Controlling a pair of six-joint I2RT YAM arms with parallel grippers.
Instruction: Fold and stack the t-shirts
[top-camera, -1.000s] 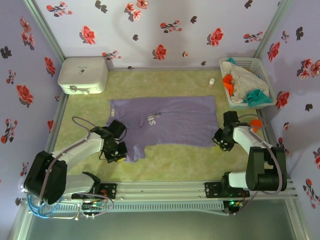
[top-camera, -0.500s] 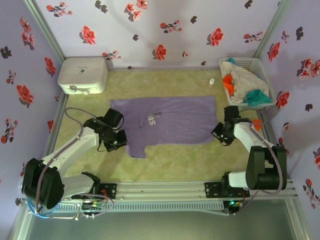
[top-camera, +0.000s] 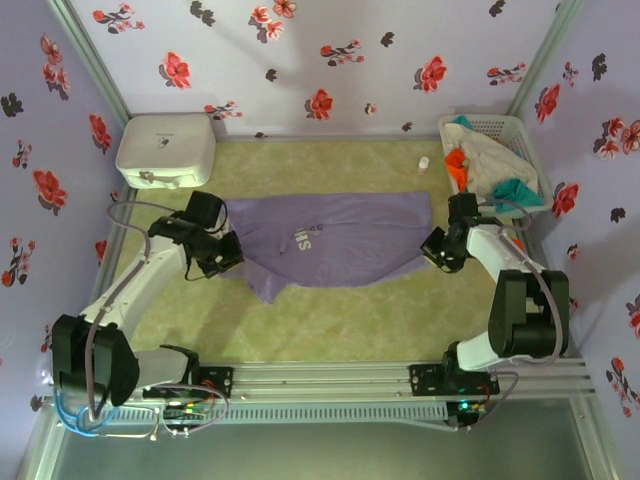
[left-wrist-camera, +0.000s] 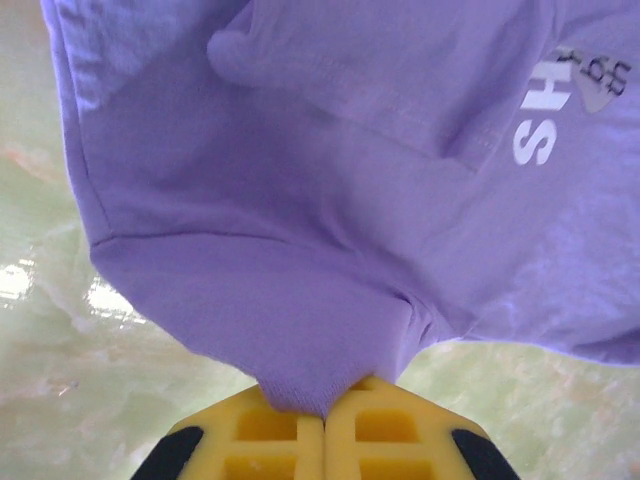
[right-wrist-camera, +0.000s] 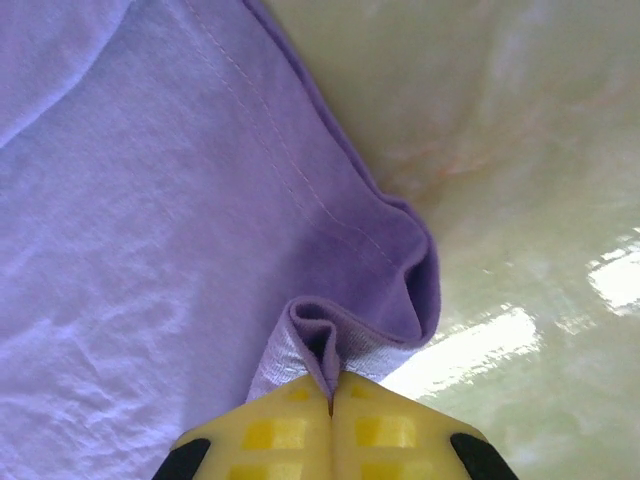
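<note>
Left gripper (left-wrist-camera: 325, 415), over the left half of the green mat (top-camera: 330, 320): yellow jaws pressed together on a bunched fold of the lavender t-shirt (top-camera: 335, 240), the cloth hanging from the pinch. Right gripper (right-wrist-camera: 330, 400), over the right half of the mat: jaws likewise closed, clamping a rolled corner of the same shirt beside its stitched hem. The shirt lies across the middle of the mat, its far edge flat and its near edge drawn into a curve between the two pinches, with one loose point of cloth drooping toward the mat's near side. White lettering (left-wrist-camera: 540, 120) sits near the shirt's centre; two letters read clearly, the smaller print beside them is too blurred to read. At the far left corner of the mat stands a white rounded box (top-camera: 165, 150); at the far right corner a white lattice basket (top-camera: 500, 124) holds an orange shirt (top-camera: 456, 165), an off-white shirt (top-camera: 490, 160) and a teal shirt (top-camera: 515, 190), heaped so that their outlines cannot be separated. A small white object (top-camera: 424, 165) stands on the mat just left of the basket, too small to identify. From above, each wrist covers its own jaws and the gripped cloth; in both wrist views the fingers are cut off by the lower frame edge
</note>
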